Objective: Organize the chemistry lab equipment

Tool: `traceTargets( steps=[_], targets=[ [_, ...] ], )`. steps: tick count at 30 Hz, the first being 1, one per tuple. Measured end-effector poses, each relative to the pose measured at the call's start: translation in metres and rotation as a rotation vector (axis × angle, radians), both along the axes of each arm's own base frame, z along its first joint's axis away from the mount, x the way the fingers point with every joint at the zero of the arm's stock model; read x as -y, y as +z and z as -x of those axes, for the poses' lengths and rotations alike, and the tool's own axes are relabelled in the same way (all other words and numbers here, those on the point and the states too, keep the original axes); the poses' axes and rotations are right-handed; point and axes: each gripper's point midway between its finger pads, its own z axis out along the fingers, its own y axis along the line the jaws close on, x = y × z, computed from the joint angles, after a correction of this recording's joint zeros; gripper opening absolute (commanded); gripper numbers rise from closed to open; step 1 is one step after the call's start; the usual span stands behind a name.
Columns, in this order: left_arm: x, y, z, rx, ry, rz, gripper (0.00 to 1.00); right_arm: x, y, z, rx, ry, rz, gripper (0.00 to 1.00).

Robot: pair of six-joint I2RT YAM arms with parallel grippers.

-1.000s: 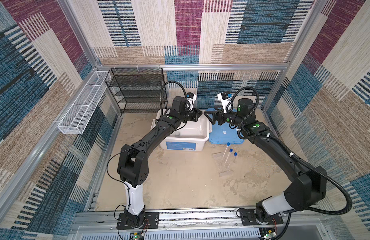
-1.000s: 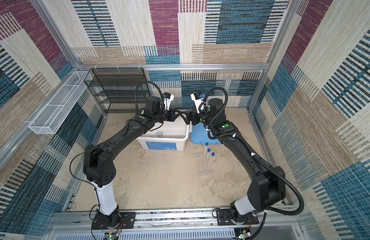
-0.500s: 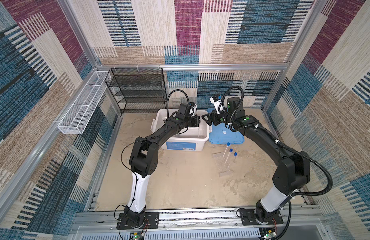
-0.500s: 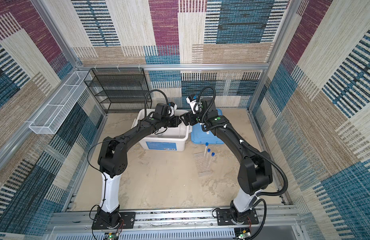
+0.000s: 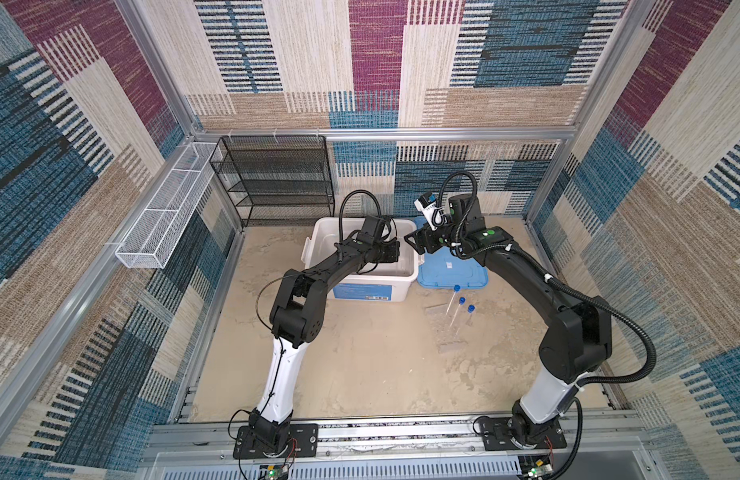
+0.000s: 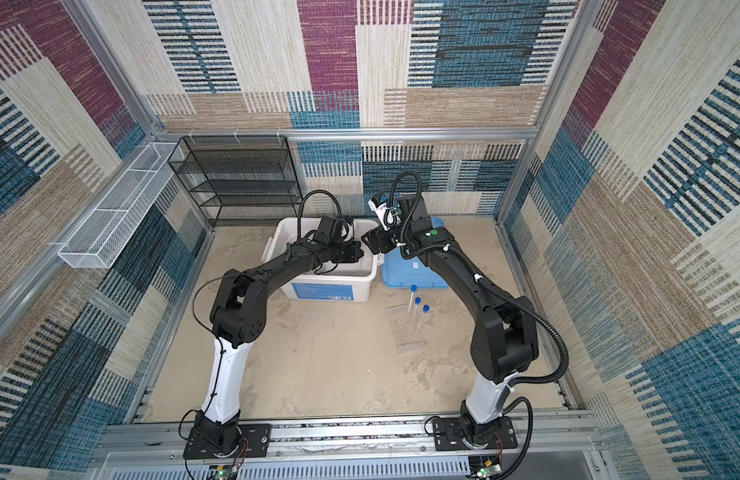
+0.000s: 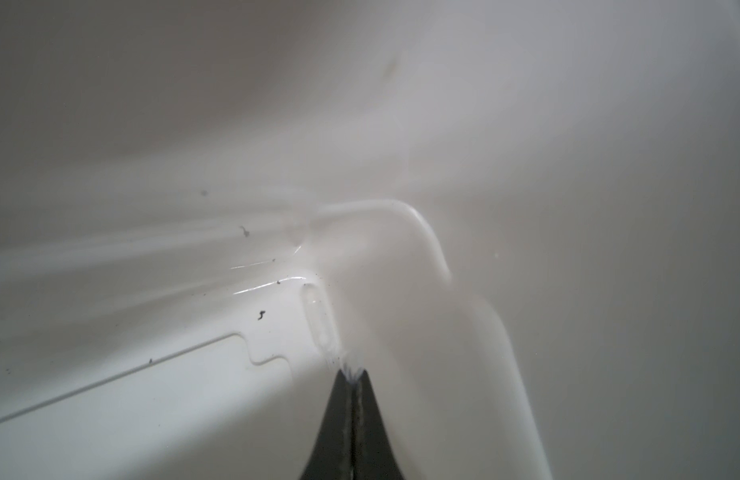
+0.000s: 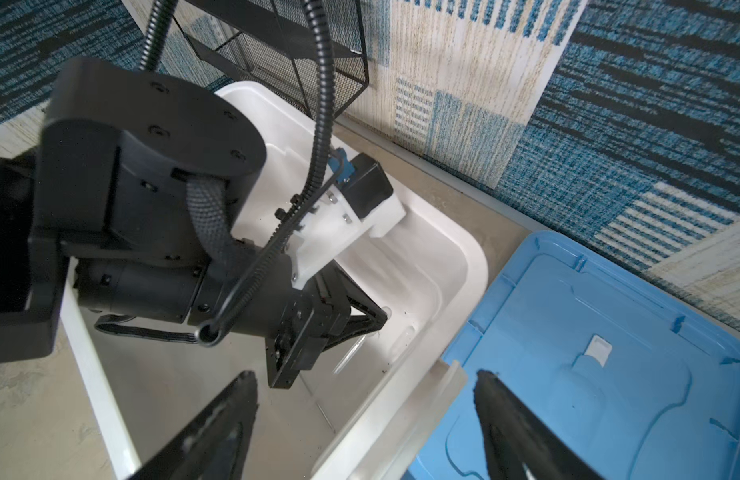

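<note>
Both elbows stand higher and closer to the middle than a second ago, and the left gripper (image 5: 391,251), then above the rim of the white bin (image 5: 399,291), is now down inside it. Nearest the arm bases the sandy worktop (image 5: 381,353) is bare. Further in, on the right, three blue-capped tubes (image 5: 453,318) appear to stand together in a clear plastic rack (image 5: 451,345), well apart from both grippers. That part of the sorting looks finished, with the tubes gathered where they cannot roll. Beyond them the blue lid (image 5: 447,270) lies flat on the worktop, just beside the bin, probably set there so the bin is open to reach into. In the left wrist view the left gripper is fully closed close to the bin's floor, near a corner. The end of a thin clear pipette (image 7: 318,316) runs right into its tips, so the pipette seems pinched by its very end, the rest lying along the floor. An end grip on something so slim and flexible looks easy to lose. The right gripper (image 8: 365,376) is spread wide and holds nothing. One finger hangs over the bin's inside and the other over the lid, with the rim between them, perhaps waiting to take the pipette or steady the bin. No bowls or brass-tipped rod can be made out. At the back the black mesh shelf (image 5: 277,183) stands against the wall.
</note>
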Motion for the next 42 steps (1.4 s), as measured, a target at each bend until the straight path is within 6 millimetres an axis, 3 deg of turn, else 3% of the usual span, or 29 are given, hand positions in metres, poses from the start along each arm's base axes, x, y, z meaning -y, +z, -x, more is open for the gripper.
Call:
traceTargets(
  steps=[5, 12, 27, 32, 33, 34, 41, 42],
  targets=[
    [-0.001, -0.016, 0.001, -0.031, 0.002, -0.02, 0.05, -0.002, -0.001, 0.003, 0.0, 0.021, -0.005, 0.83],
    [-0.003, -0.022, 0.001, -0.039, 0.008, -0.033, 0.09, -0.006, -0.001, 0.009, 0.002, 0.054, -0.02, 0.82],
    [-0.008, -0.03, 0.005, -0.051, 0.014, -0.054, 0.41, -0.006, -0.001, 0.009, 0.003, 0.056, -0.017, 0.83],
    [-0.01, -0.003, 0.007, -0.014, 0.014, -0.04, 0.67, -0.004, 0.008, 0.014, 0.022, 0.056, -0.025, 0.86],
    [-0.01, 0.004, 0.008, -0.004, 0.014, -0.035, 0.7, -0.004, 0.011, 0.015, 0.028, 0.054, -0.03, 0.89],
    [-0.011, 0.013, 0.009, 0.01, 0.015, -0.03, 0.73, -0.003, 0.015, 0.015, 0.034, 0.05, -0.038, 1.0],
    [-0.022, 0.081, 0.019, 0.134, 0.039, 0.021, 0.99, 0.002, 0.029, 0.015, 0.042, -0.005, -0.075, 0.99],
    [-0.023, 0.09, 0.021, 0.15, 0.042, 0.028, 0.99, 0.005, 0.031, 0.014, 0.048, -0.024, -0.071, 0.99]
  ],
)
